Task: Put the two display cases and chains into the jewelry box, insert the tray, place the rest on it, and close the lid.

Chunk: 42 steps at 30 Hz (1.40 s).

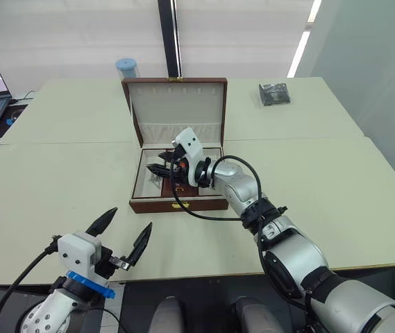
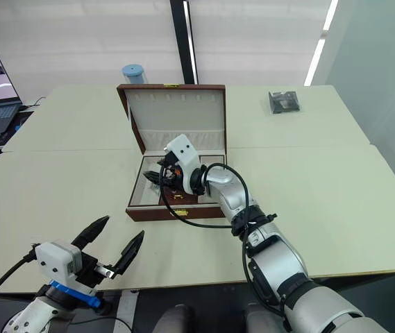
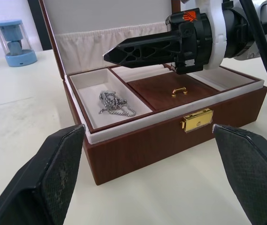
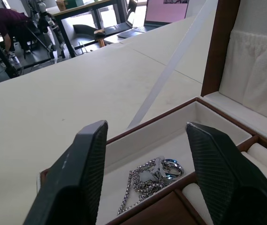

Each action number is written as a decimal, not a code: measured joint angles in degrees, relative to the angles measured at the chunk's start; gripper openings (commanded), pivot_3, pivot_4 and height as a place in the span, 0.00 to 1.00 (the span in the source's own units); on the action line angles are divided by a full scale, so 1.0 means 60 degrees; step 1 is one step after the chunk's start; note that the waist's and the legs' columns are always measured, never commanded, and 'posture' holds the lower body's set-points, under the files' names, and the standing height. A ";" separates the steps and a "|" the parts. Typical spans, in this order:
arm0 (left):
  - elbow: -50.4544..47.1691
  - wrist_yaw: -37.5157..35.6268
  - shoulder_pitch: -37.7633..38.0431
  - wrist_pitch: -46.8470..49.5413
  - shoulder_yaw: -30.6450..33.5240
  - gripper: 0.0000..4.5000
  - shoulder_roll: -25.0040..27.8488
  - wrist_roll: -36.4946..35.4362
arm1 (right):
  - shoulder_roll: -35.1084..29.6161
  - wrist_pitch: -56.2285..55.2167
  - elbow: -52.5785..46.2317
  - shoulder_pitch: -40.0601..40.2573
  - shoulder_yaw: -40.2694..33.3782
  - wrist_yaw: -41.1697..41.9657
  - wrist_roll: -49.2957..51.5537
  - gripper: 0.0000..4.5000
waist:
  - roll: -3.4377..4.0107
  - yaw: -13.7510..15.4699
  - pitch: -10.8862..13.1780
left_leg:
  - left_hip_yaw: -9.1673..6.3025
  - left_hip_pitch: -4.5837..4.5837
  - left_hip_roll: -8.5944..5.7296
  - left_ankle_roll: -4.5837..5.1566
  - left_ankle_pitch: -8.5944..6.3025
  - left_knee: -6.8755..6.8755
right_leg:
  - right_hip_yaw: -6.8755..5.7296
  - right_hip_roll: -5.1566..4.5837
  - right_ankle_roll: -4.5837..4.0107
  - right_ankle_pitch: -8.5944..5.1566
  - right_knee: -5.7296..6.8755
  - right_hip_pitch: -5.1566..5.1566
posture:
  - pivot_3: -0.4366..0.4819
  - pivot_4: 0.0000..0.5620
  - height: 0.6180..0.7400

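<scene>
Jewelry box point(image 1: 178, 201), one of them, stands open near the middle of the tabletop point(image 1: 336, 180), its lid point(image 1: 176, 104) upright toward the far edge. One tray point(image 3: 168, 89) sits inside it, brown centre with a small gold ring handle. One heap of chains point(image 3: 114, 103) lies in the tray's cream compartment at my left end of the box. My right gripper point(image 1: 160, 168) hangs just above that compartment, fingers point(image 4: 84, 173) spread apart and empty, the chains below the gap. My left gripper point(image 1: 122, 230) waits near the tabletop's near edge, wide open, holding nothing, the box's clasp side facing it.
</scene>
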 measured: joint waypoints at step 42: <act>0.4500 -0.2723 -0.3352 0.3557 0.2368 1.00 0.4551 -0.1614 | -0.7258 0.0797 -0.6378 0.6057 -0.2279 0.3309 0.1098 1.00 | 0.0021 0.0017 0.0027 | 0.0001 0.0002 0.0005 0.0000 0.0000 -0.0008 | -0.0004 0.0013 0.0000 -0.0002 -0.0013 0.0001 | 0.48 0.27 1.00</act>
